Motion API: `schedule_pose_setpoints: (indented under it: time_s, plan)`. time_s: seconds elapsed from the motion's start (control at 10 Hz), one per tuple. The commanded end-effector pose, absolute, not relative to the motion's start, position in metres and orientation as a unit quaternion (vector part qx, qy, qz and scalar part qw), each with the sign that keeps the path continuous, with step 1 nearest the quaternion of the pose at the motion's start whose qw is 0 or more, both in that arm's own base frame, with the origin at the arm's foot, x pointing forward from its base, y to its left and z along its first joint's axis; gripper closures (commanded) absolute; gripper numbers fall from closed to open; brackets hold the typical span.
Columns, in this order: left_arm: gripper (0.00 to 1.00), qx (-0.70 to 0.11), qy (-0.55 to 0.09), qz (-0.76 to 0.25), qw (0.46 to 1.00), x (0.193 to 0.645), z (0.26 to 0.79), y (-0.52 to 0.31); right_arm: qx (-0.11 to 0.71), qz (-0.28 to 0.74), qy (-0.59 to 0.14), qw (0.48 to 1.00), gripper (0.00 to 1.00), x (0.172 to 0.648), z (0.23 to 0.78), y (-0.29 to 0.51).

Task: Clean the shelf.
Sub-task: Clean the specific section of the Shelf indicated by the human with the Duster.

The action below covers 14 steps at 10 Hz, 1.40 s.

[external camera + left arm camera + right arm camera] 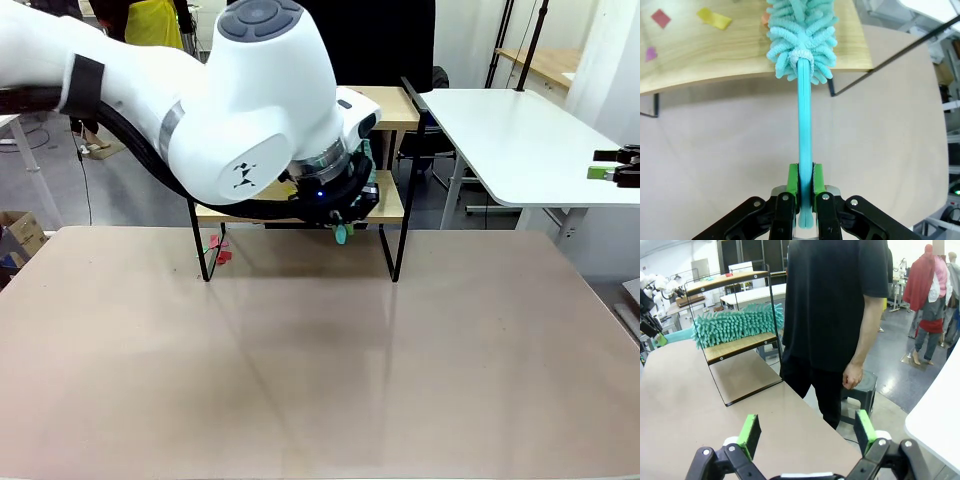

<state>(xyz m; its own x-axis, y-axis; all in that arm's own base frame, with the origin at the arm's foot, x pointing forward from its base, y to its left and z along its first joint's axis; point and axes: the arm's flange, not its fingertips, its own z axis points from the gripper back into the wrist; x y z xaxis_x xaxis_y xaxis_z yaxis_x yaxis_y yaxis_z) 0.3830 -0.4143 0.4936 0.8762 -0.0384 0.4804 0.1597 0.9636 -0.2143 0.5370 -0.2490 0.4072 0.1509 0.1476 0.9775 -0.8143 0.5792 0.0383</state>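
At the far edge of the beige table (320, 360), front view: shelf (392, 203) stands mid-width, mostly hidden behind the left arm (200, 90). Left gripper (348, 212) is level with the lower board, and the teal duster handle (343, 235) pokes out beneath it. Red paper scraps (218, 250) lie on the table by the shelf's left leg. Right gripper (612, 172) is at the picture's right edge, over a white table (520, 140).

Left wrist view: left gripper (806, 192) is pinched tight on the handle, green pads flat against both sides. Duster head (800, 35) rests on a wooden board of the shelf, near red, yellow and purple scraps.

Right wrist view: right gripper (807, 432) has its jaws spread wide with nothing between them. Shelf (740, 346) is seen end-on, duster head lying along the lower board. A person (835, 305) in a black shirt stands just beside it, hand (853, 375) hanging down.
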Motion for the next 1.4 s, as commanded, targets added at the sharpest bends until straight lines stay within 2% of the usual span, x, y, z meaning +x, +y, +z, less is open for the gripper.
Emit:
schedule_pose_setpoints:
  time_s: [0.0, 0.6, 0.9, 1.1, 1.3]
  plan:
    - [0.86, -0.094, -0.236, -0.035, 0.967, 0.379, 0.496, -0.389, 0.301, 0.347, -0.553, 0.695, 0.0, 0.537, 0.41, -0.247]
    - [0.86, 0.047, -0.245, -0.004, 0.968, 0.368, 0.504, -0.303, 0.301, 0.347, -0.553, 0.695, 0.0, 0.537, 0.41, -0.247]
    - [0.86, 0.158, -0.244, -0.029, 0.956, 0.362, 0.504, -0.266, 0.301, 0.347, -0.553, 0.695, 0.0, 0.537, 0.41, -0.247]
    - [0.86, 0.216, -0.279, -0.049, 0.934, 0.352, 0.506, -0.249, 0.301, 0.347, -0.553, 0.695, 0.0, 0.537, 0.41, -0.247]
    - [0.86, 0.176, -0.338, -0.083, 0.921, 0.325, 0.529, -0.258, 0.301, 0.347, -0.553, 0.695, 0.0, 0.537, 0.41, -0.247]
